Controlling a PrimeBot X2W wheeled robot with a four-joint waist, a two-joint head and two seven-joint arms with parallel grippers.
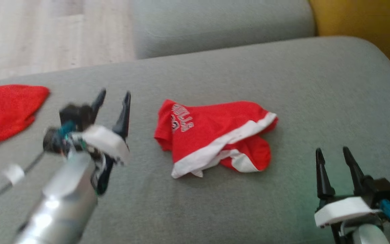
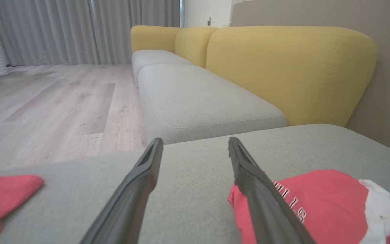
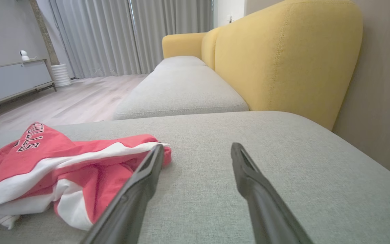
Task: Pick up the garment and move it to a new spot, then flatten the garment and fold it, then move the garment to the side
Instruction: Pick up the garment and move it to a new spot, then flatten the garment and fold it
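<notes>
Head view: the red garment (image 1: pixel 212 135) lies crumpled in the middle of the grey sofa cushion (image 1: pixel 283 74). The left pincer (image 1: pixel 115 95) is at its 9 o'clock and the right pincer (image 1: pixel 332 150) at its 4 o'clock. Both are open, hold nothing and do not touch it.

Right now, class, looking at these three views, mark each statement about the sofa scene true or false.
1. The red garment lies crumpled on the grey cushion. True.
2. The left gripper is shut on the garment. False: it is open and empty, beside the garment.
3. The right gripper is open and holds nothing. True.
4. The sofa backrest is blue. False: it is yellow.
5. A second red cloth lies left of the garment. True.
</notes>
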